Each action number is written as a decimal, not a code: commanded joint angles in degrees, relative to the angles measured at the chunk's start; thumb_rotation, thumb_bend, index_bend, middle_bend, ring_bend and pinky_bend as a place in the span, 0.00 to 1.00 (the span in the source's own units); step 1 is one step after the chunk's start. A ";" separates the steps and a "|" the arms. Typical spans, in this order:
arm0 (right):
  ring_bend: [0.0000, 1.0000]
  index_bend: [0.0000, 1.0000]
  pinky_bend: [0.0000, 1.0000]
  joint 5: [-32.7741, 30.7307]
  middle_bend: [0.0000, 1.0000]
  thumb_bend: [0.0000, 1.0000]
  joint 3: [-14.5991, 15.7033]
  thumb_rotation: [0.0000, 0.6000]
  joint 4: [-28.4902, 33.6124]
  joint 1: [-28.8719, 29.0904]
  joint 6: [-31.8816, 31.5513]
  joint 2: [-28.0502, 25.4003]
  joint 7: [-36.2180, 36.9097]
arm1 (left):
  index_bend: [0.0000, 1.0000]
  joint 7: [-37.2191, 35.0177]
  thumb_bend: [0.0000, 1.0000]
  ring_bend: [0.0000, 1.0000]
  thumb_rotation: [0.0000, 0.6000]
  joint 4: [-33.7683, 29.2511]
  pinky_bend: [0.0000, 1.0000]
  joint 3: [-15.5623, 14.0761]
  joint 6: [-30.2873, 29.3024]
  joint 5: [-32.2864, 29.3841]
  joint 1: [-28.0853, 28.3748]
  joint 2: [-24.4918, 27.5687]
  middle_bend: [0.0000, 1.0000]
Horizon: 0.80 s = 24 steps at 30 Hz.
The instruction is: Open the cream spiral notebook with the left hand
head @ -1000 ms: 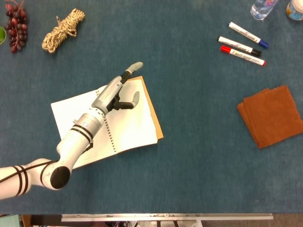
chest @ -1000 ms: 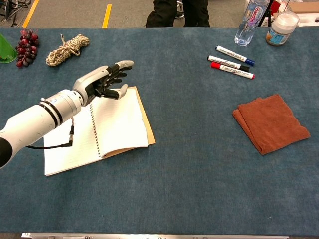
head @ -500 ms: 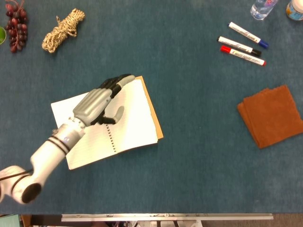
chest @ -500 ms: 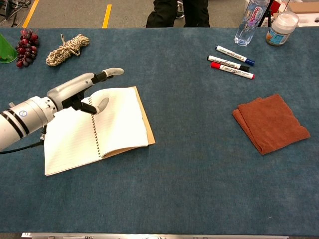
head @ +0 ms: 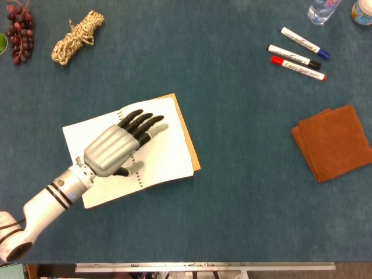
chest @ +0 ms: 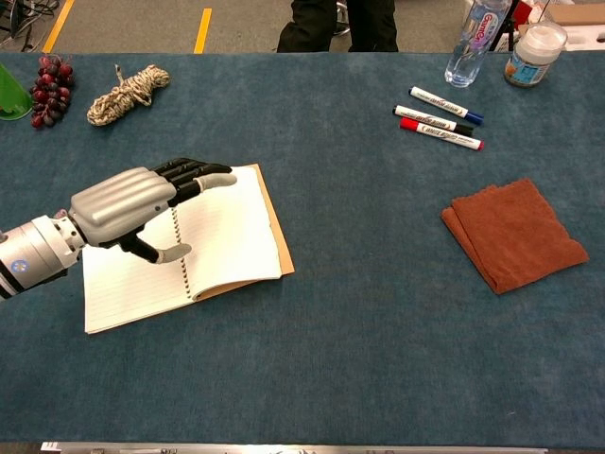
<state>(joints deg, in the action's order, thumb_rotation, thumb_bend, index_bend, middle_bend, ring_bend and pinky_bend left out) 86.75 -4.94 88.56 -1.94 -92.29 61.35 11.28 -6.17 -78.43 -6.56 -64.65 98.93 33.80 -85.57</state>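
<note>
The cream spiral notebook [head: 165, 145] [chest: 232, 232] lies open on the blue table, lined white pages up, with its tan cover edge showing along the right side. My left hand [head: 116, 148] [chest: 132, 203] hovers palm down over the spiral binding and left page, fingers stretched out and apart, holding nothing. I cannot tell whether it touches the paper. Part of the left page is hidden under the hand and forearm. My right hand shows in neither view.
Three markers [head: 296, 55] [chest: 440, 118] lie at the far right, near a water bottle [chest: 471, 43] and a white jar [chest: 534, 52]. A folded brown cloth [head: 334, 142] [chest: 510, 232] sits at the right. A rope bundle [head: 75, 38] and grapes [head: 20, 32] lie far left.
My left hand has drawn back toward the near left and turned from edge-on to palm down over the binding. The notebook stays open.
</note>
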 commanded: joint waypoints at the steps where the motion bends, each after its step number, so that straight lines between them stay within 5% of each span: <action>1: 0.18 0.31 0.29 -0.06 0.27 0.23 0.04 1.00 -0.06 -0.09 -0.06 0.03 0.04 | 0.00 1.69 0.27 0.00 1.00 2.06 0.00 -0.06 0.40 1.22 0.73 -2.55 0.00; 24: 0.18 0.31 0.29 -0.01 0.27 0.23 0.25 1.00 -0.84 -0.94 -0.94 0.08 1.12 | 0.00 7.81 0.27 0.00 1.00 9.53 0.00 -0.50 3.65 -0.39 1.02 -9.22 0.00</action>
<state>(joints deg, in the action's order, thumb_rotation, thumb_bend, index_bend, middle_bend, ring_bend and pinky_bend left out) 86.74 -4.69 87.72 -2.89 -93.24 61.42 12.39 1.14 -68.81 -7.14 -61.32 99.14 35.16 -94.95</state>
